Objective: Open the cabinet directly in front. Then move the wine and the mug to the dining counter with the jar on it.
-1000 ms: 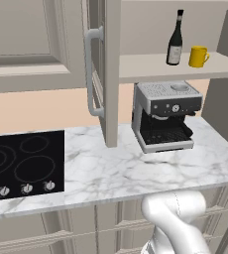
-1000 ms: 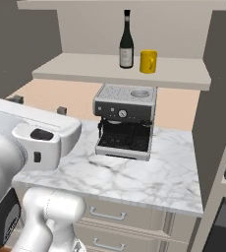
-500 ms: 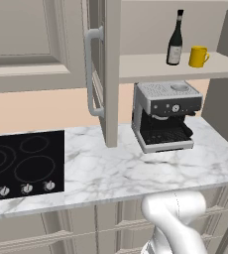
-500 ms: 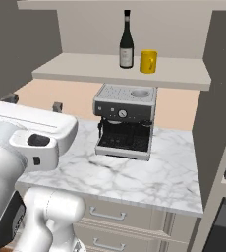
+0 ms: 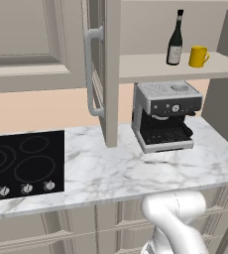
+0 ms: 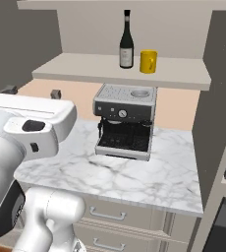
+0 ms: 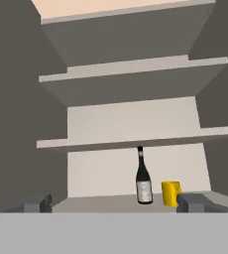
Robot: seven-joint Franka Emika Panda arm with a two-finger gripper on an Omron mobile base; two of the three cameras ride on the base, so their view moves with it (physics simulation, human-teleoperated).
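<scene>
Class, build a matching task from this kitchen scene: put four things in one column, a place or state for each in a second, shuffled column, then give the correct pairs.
Things
1. wine
2. mug
3. coffee machine
4. cooktop

Places or states
A. black, set into the marble counter, with three knobs along its front
B. yellow, on the cabinet shelf, right of the bottle
C. dark and tall, on the cabinet shelf
D. on the marble counter, under the open cabinet

Pairs: 1-C, 2-B, 3-D, 4-A
</scene>
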